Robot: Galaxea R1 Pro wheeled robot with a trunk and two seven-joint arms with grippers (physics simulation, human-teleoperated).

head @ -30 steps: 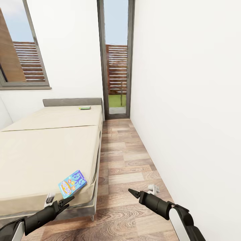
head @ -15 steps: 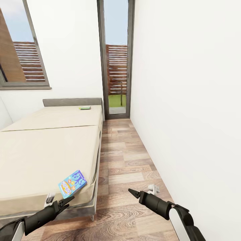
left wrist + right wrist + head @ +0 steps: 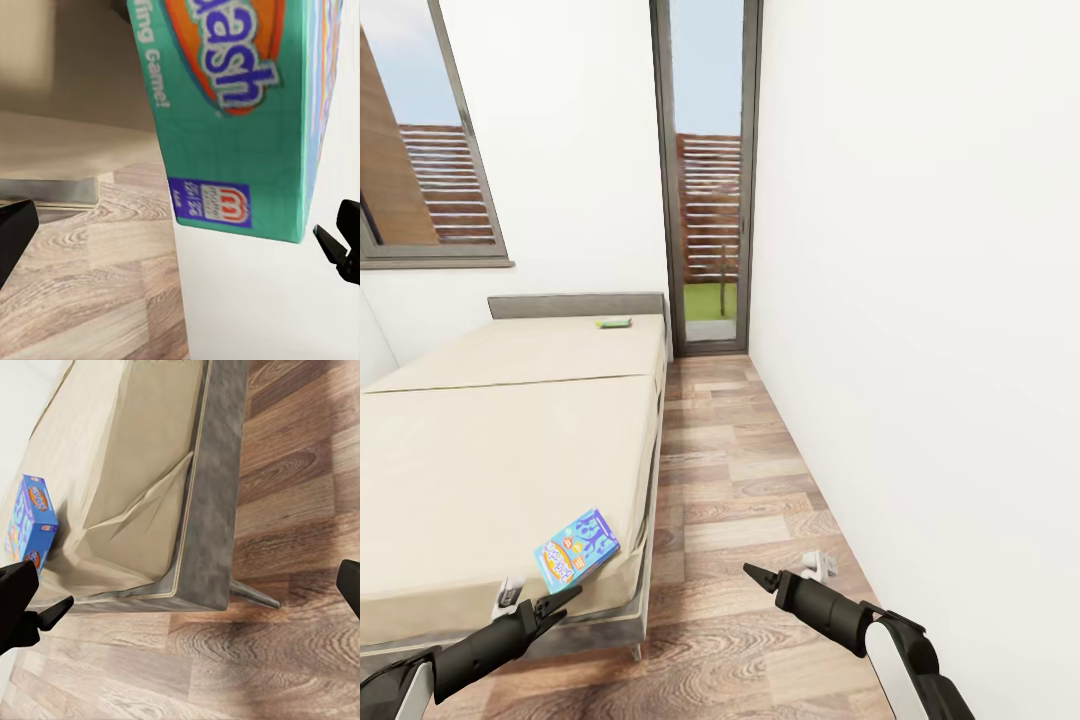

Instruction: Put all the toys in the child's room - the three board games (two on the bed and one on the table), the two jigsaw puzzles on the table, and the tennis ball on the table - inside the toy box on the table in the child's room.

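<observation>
Blue board game (image 3: 576,548) just beyond left gripper (image 3: 556,603)

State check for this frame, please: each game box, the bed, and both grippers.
Blue board game: flat on bed's near corner, ungrasped.
Green board game: flat near the headboard, untouched.
Bed: mattress otherwise bare.
Left gripper: jaws open, empty, beside the blue game.
Right gripper: jaws open, empty, over floor.

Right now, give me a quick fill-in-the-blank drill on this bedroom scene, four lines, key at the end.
1. The blue board game lies at the near corner of the ____.
2. The green board game lies near the bed's grey ____.
3. The floor is made of ____ planks.
4. The left gripper hangs just below the blue game, with nothing between its ____.

Missing words: bed; headboard; wood; fingers
</observation>
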